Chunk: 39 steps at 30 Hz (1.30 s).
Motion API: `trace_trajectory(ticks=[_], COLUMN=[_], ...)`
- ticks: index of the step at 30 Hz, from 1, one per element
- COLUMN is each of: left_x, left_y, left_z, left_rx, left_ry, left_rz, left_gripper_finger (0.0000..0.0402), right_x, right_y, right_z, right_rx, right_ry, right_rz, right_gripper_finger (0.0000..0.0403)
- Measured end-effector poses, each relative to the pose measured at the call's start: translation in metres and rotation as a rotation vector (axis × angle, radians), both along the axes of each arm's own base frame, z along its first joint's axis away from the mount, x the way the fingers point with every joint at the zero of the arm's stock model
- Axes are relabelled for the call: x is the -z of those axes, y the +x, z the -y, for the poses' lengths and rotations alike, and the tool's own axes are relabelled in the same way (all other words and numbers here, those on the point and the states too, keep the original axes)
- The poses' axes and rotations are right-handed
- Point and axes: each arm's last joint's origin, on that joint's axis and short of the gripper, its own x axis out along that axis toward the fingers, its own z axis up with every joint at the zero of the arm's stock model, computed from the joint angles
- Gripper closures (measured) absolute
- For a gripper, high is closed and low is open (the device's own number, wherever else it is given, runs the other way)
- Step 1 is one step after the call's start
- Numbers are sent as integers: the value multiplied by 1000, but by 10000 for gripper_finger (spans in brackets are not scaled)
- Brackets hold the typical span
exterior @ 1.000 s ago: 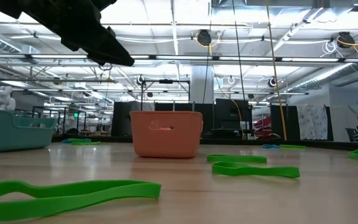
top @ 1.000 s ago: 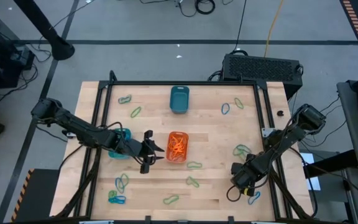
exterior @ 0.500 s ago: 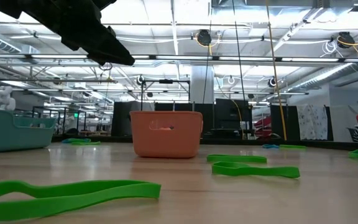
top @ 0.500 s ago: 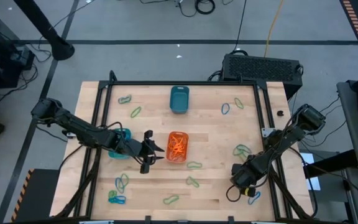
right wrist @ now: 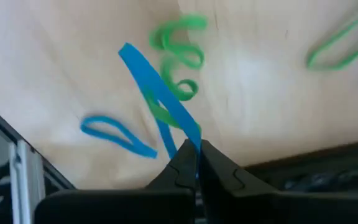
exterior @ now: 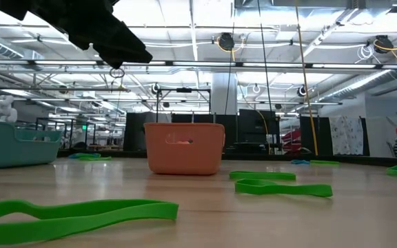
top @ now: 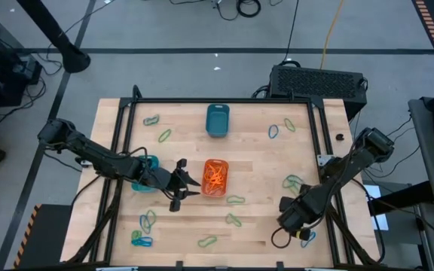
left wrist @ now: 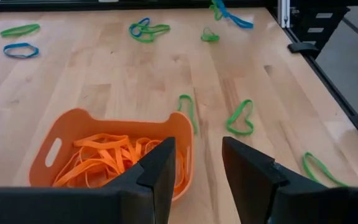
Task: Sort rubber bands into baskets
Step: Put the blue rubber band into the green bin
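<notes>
Right claw had snapped shut on a blue rubber band near the worktop's front right corner; left claw stayed open beside orange basket; pick step; next, open right claw again.

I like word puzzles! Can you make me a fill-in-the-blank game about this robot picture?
1. The bands inside the orange basket are all ____.
2. The right claw is pinching a ____ band.
3. The left claw hangs open by the ____ basket.

Missing words: orange, blue, orange
</notes>
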Motion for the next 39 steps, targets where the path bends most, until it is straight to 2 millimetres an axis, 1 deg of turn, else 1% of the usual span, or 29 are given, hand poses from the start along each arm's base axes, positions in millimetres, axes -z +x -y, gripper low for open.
trace_trajectory(ticks=[2, 4, 7, 10, 14, 20, 23, 32, 35, 39], left_x=[0, 0, 0, 1, 1, 1, 1, 1, 1, 1], left_y=[0, 0, 0, 0, 0, 0, 0, 0, 0, 0], left_z=[0, 0, 0, 0, 0, 0, 0, 0, 0, 0], left_rx=[3, 4, 4, 4, 4, 4, 3, 3, 3, 3], left_ry=[-2, -1, 0, 0, 0, 0, 0, -1, 0, 0], left_rz=[0, -2, -6, -7, -7, -7, -7, -8, -8, -8], left_gripper_finger=[262, 262, 262, 262, 262, 262, 262, 262, 262, 262], right_x=[-4, -5, 0, 5, 15, 30, 34, 34, 34, 34], right_y=[5, 8, 10, 9, 5, -4, -4, -3, -3, -4], right_z=[-2, -4, -6, -4, 0, 2, 0, 0, 1, 1], right_rx=[-22, -27, -23, -10, 33, 85, 90, 104, 103, 96], right_ry=[-6, 10, 31, -5, -35, -18, -1, -11, -41, -26], right_rz=[61, 101, 135, 154, 128, 67, 86, 108, 122, 109], right_gripper_finger=[402, 402, 402, 396, 381, 345, 320, 254, 241, 234])
